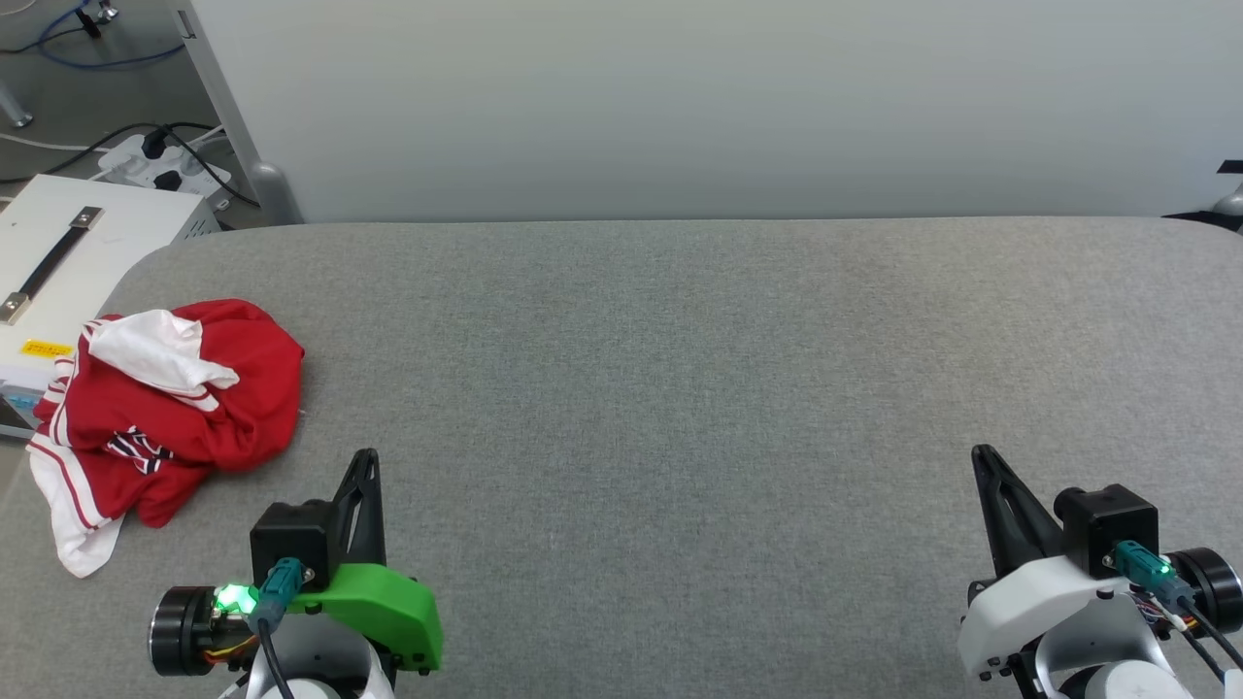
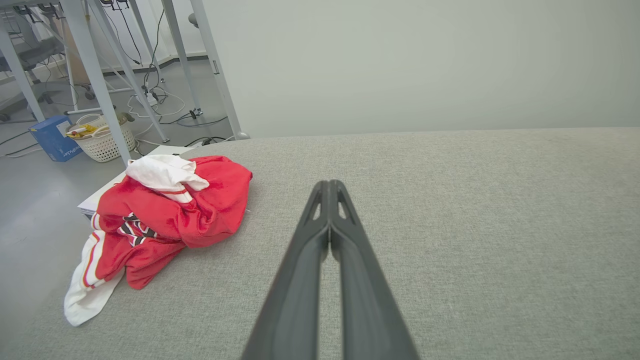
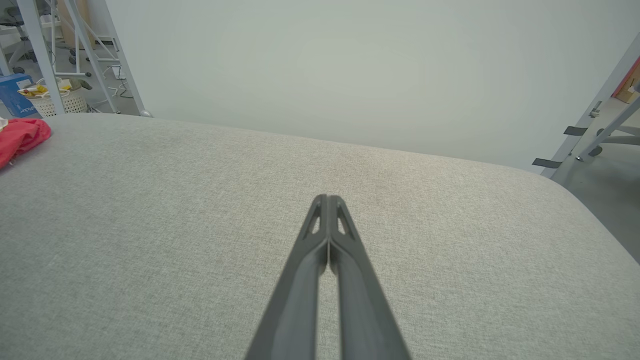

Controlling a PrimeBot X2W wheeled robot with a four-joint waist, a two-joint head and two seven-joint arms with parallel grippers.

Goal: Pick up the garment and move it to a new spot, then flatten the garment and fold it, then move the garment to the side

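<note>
wide grey fabric-covered table (image 1: 699, 320) is spreading across the head view. crumpled red jersey t-shirt with white sleeves (image 1: 184, 408) is lying bunched at its left edge. it is likely light, limp, not slippery, so pinching a raised red fold on top looks best. left gripper (image 1: 367, 458) is sitting near it, right gripper (image 1: 981, 454) well apart — both with fingers pressed together, holding nothing.

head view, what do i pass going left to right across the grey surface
crumpled red and white shirt → left gripper, shut → right gripper, shut
</note>
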